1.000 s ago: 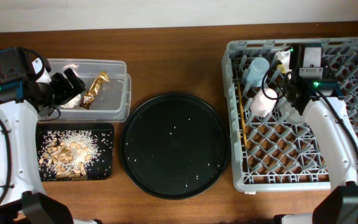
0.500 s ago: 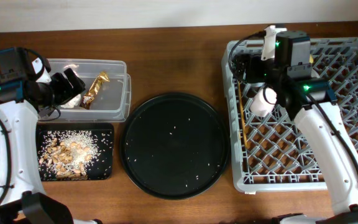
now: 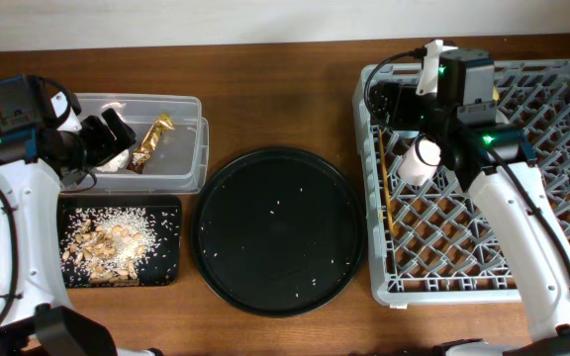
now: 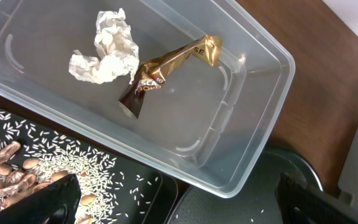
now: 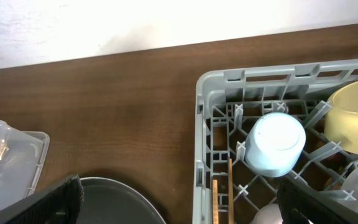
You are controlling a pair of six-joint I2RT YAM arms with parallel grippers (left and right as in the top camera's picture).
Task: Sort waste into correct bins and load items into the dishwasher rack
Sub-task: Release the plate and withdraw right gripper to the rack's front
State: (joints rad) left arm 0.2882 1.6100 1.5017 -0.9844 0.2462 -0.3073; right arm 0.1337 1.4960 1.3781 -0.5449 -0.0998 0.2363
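My right tool (image 5: 179, 208), spread, empty, has swung to upper left of large grey lattice dishwasher rack (image 5: 241, 76), over small light-blue cup (image 5: 275, 143); yellow bowl (image 5: 353, 115) beside it. Left tool (image 4: 185, 208) spread, unmoved above clear rectangular plastic tub (image 4: 253, 124) holding crumpled white tissue (image 4: 107, 50) and gold-brown foil wrapper (image 4: 166, 68). Loading looks nearly finished.

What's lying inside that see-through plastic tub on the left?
A crumpled white tissue and a twisted gold-brown foil wrapper lie in the clear tub. From overhead the left gripper covers the tub's left end; the floor beneath the tissue is hidden.
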